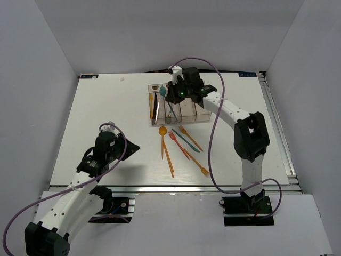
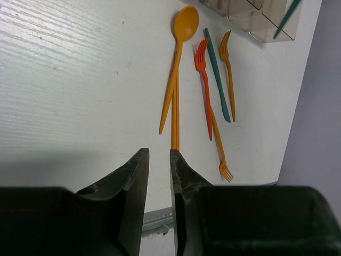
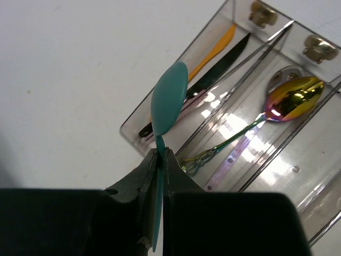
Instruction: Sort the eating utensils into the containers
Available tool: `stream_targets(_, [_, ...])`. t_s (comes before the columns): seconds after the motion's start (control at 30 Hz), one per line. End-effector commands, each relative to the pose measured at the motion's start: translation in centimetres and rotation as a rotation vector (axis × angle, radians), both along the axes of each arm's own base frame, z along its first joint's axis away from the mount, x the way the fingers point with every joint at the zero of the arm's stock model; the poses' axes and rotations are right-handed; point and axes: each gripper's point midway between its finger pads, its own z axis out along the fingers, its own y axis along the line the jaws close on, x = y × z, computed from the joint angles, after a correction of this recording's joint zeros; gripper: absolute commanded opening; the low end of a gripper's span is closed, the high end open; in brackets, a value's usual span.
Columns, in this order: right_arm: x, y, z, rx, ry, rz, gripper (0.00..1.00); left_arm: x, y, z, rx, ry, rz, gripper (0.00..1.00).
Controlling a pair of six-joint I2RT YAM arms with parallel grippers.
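My right gripper (image 1: 169,96) (image 3: 161,154) is shut on the handle of a teal spoon (image 1: 162,92) (image 3: 169,104) and holds it bowl-up above the left end of the clear containers (image 1: 194,119) (image 3: 129,133). The leftmost bin holds an orange knife (image 3: 216,50) and a black knife (image 3: 218,72). The second bin holds a shiny gold spoon (image 3: 290,98) and another shiny spoon (image 3: 200,160). On the table in front of the bins lie an orange spoon (image 1: 162,140) (image 2: 178,58), a red fork (image 1: 177,143) (image 2: 204,85), a teal knife (image 1: 185,140) (image 2: 217,80) and two orange forks (image 1: 190,137) (image 1: 198,164). My left gripper (image 1: 127,146) (image 2: 159,154) is slightly open and empty, to their left.
Another thin orange utensil (image 1: 168,157) (image 2: 175,120) lies beside the orange spoon. The table's front rail (image 1: 176,188) runs just below the loose utensils. Grey walls stand close on both sides and behind. The right arm's purple cable (image 1: 212,133) hangs over the table's right half.
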Motion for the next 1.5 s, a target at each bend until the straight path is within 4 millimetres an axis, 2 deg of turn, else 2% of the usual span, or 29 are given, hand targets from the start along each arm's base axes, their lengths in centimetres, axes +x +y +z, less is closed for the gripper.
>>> stream_targets(0.0, [4.6, 0.4, 1.9, 0.061, -0.08, -0.13, 0.0, 0.0, -0.6, 0.2, -0.032, -0.005, -0.019, 0.34])
stream_targets(0.03, [5.4, 0.5, 1.5, 0.061, -0.084, -0.148, 0.0, 0.0, -0.6, 0.1, -0.032, -0.002, -0.019, 0.34])
stream_targets(0.1, [7.3, 0.6, 2.9, 0.082, -0.143, -0.195, 0.0, -0.2, -0.6, -0.2, -0.036, 0.009, -0.019, 0.34])
stream_targets(0.2, [9.6, 0.3, 2.4, 0.08, -0.188, -0.233, 0.0, -0.3, -0.6, -0.3, -0.04, 0.011, -0.019, 0.34])
stream_targets(0.4, [11.7, -0.5, 0.9, 0.051, -0.233, -0.248, 0.0, -0.3, -0.7, -0.6, -0.047, 0.025, -0.017, 0.34])
stream_targets(0.5, [11.7, -0.8, -0.2, 0.027, -0.231, -0.241, 0.0, -0.1, -1.0, -0.9, -0.046, 0.033, -0.032, 0.35])
stream_targets(0.53, [11.3, -0.9, -1.5, 0.014, -0.211, -0.23, 0.0, 0.0, -1.1, -1.1, -0.043, 0.043, -0.037, 0.35])
stream_targets(0.6, [10.5, -1.0, -2.4, 0.004, -0.191, -0.212, 0.0, 0.3, -1.4, -0.9, -0.049, 0.037, -0.047, 0.35])
stream_targets(0.63, [9.8, -1.1, -3.6, -0.009, -0.167, -0.195, 0.04, 0.3, -1.5, -1.2, -0.046, 0.05, -0.054, 0.35])
stream_targets(0.7, [9.1, -1.4, -4.0, -0.015, -0.149, -0.186, 0.09, 0.7, -1.9, -1.2, -0.05, 0.048, -0.065, 0.35])
stream_targets(0.73, [8.5, -1.5, -4.6, -0.017, -0.127, -0.167, 0.15, 0.9, -2.2, -1.0, -0.059, 0.041, -0.076, 0.35])
stream_targets(0.8, [8.2, -1.7, -3.7, -0.023, -0.151, -0.137, 0.21, 1.1, -2.5, -1.6, -0.054, 0.063, -0.088, 0.35])
stream_targets(0.93, [7.1, -2.2, -0.7, 0.004, -0.184, 0.001, 0.4, 1.8, -3.8, -1.8, -0.024, 0.07, -0.13, 0.35])
stream_targets(0.97, [6.1, -2.4, 0.8, 0.005, -0.192, 0.065, 0.45, 2.0, -4.0, -2.5, -0.006, 0.092, -0.134, 0.35])
stream_targets(1.0, [4.2, -2.0, 2.2, 0.067, -0.188, 0.215, 0.51, 1.9, -4.5, -2.8, 0.011, 0.096, -0.155, 0.35])
stream_targets(1.03, [2.9, -2.2, 3.2, 0.079, -0.235, 0.326, 0.53, 2.3, -5.0, -2.4, 0.021, 0.087, -0.163, 0.35])
stream_targets(1.07, [0.0, -2.2, 5.2, 0.139, -0.219, 0.446, 0.54, 2.2, -5.5, -3.5, 0.058, 0.114, -0.178, 0.35])
stream_targets(1.1, [-0.8, -3.1, 6.9, 0.143, -0.273, 0.484, 0.56, 2.8, -5.8, -3.2, 0.084, 0.102, -0.175, 0.35])
stream_targets(1.17, [-2.9, -4.1, 6.7, 0.144, -0.241, 0.528, 0.58, 3.1, -6.6, -3.9, 0.123, 0.116, -0.195, 0.35])
stream_targets(1.2, [-3.6, -4.7, 6.8, 0.143, -0.24, 0.54, 0.58, 2.8, -7.4, -5.4, 0.165, 0.152, -0.23, 0.35])
stream_targets(1.23, [-4.6, -5.4, 7.9, 0.141, -0.266, 0.549, 0.59, 3.5, -8.1, -5.0, 0.176, 0.145, -0.238, 0.35])
stream_targets(1.27, [-5.6, -6.0, 6.4, 0.128, -0.237, 0.554, 0.6, 3.9, -8.2, -5.5, 0.207, 0.149, -0.241, 0.35])
stream_targets(1.3, [-5.9, -6.8, 6.0, 0.122, -0.229, 0.543, 0.6, 3.8, -8.6, -6.9, 0.244, 0.192, -0.258, 0.35])
stream_targets(1.33, [-6.7, -7.4, 6.9, 0.124, -0.255, 0.538, 0.61, 4.8, -9.2, -6.3, 0.256, 0.175, -0.266, 0.35])
stream_targets(1.37, [-7.2, -8.0, 6.6, 0.124, -0.247, 0.531, 0.61, 5.3, -9.5, -6.5, 0.276, 0.177, -0.264, 0.36])
stream_targets(1.4, [-7.7, -8.9, 5.0, 0.118, -0.209, 0.513, 0.61, 5.7, -9.3, -7.6, 0.319, 0.203, -0.257, 0.37])
stream_targets(1.43, [-8.3, -9.5, 5.5, 0.119, -0.22, 0.503, 0.61, 6.2, -9.4, -7.6, 0.338, 0.204, -0.253, 0.38])
stream_targets(1.47, [-8.6, -10.0, 5.2, 0.118, -0.211, 0.495, 0.61, 7.5, -9.8, -6.8, 0.355, 0.177, -0.255, 0.41])
